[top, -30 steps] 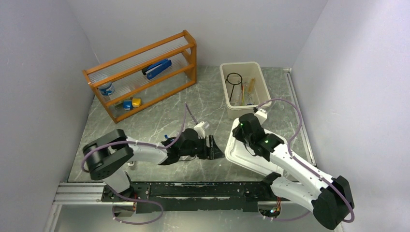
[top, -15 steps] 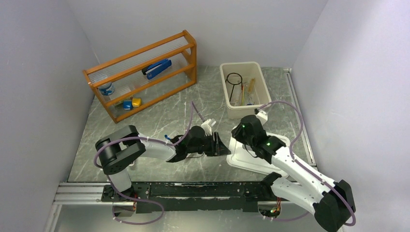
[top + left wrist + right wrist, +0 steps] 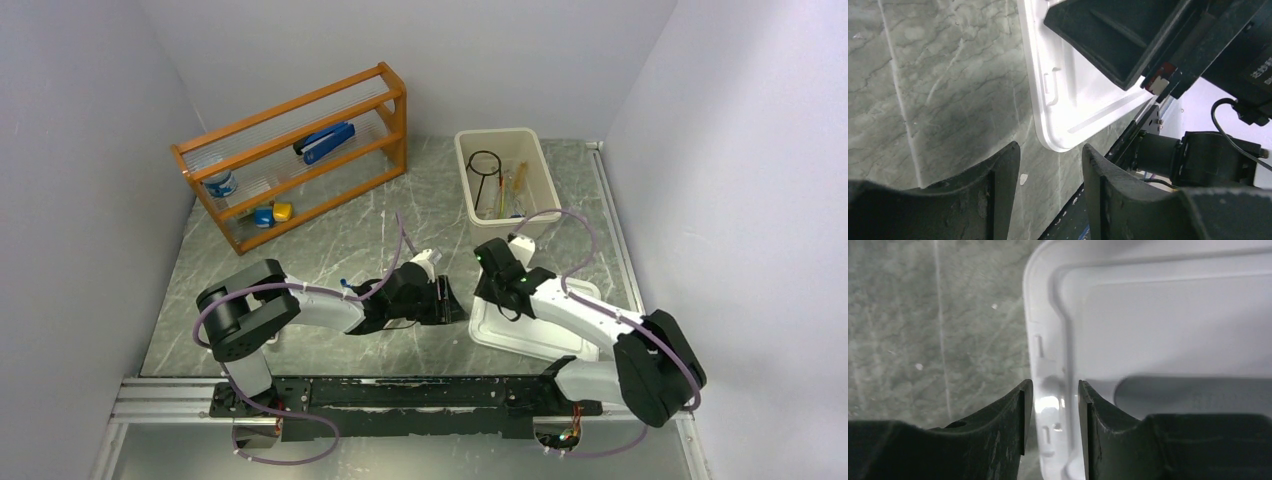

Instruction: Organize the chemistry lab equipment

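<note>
Chemistry lab equipment [image 3: 500,190] sits at 1 o'clock on the table [image 3: 330,240], gathered in the cream bin [image 3: 497,131]. I can make out the black wire ring stand [image 3: 485,163] and the thin rods [image 3: 503,195]. The rest is too small to sort out from above.

White lid [image 3: 497,332] lies flat at 5 o'clock, just in front of the bin and partly under my right arm. It looks the right shape to close that bin, which would explain why both claws are on it.

Right claw [image 3: 1054,390]: jaws partway apart, astride the lid's [image 3: 1173,330] raised rim at its 9 o'clock edge, near a small latch tab. I see a thin gap beside the rim, so I read this as not clamped, with nothing lifted.

Left claw [image 3: 1050,150]: jaws partway apart and empty, only bare table between them. It is low and pointed toward 3 o'clock at the near corner of the lid [image 3: 1073,95], just beside it and not touching. My guess is it is lined up to pinch or steady that corner.

Wooden rack [image 3: 290,110] at 10 o'clock holds the blue stapler [image 3: 325,142] and other oddments. None of that is my concern.

Risk: the rim is thin and slick, so a shallow pinch could slip off it.
</note>
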Motion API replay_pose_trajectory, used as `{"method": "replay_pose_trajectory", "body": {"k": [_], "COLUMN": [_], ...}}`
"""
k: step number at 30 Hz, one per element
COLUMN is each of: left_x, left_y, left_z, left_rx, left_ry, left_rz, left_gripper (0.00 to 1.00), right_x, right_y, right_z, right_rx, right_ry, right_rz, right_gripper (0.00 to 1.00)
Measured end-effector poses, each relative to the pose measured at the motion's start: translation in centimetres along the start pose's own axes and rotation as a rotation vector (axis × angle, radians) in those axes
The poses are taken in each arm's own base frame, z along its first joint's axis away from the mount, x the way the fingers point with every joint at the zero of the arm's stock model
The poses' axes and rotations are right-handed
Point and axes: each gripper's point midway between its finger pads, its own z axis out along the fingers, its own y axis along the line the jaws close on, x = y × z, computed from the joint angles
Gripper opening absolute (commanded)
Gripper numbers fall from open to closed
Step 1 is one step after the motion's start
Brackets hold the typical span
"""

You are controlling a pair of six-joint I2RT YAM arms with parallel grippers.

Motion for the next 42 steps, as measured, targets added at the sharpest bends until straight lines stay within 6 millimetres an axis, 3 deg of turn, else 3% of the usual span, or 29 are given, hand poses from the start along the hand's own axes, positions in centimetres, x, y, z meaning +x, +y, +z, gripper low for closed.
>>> {"method": "replay_pose_trajectory", "body": {"k": [3,11,19,25,30,37,42], "left_x": [0.1,0.4,0.6,0.8,0.7,0.4,0.1], "left_y": [0.5,1.2,1.6,2.0,0.7,-2.8,-4.3], "left_z": [0.0,-0.1,0.1,0.4,0.4,0.2,-0.3], "left_rx": [-0.022,-0.050,-0.058,-0.068,-0.014,0.134,0.211], "left_ry": [0.002,0.012,0.018,0.025,0.032,0.048,0.043], "left_rz": [0.002,0.003,0.002,0.000,-0.014,-0.058,-0.099], "left_gripper": [0.56,0.55,0.61,0.67,0.67,0.45,0.08], "right_x": [-0.2,-1.0,-1.0,-1.7,-2.7,-3.8,-3.9], "right_y": [0.8,1.7,1.5,1.8,2.4,3.5,3.9], "right_z": [0.8,2.0,1.5,-0.4,-2.4,-4.8,-5.7], "right_rx": [-0.014,-0.009,-0.024,-0.073,-0.142,-0.241,-0.288], "right_ry": [-0.004,-0.033,-0.039,-0.058,-0.090,-0.125,-0.130], "right_rz": [-0.004,-0.004,0.002,0.018,0.046,0.107,0.147], "right_gripper": [0.36,0.00,0.00,0.00,0.00,0.00,0.00]}}
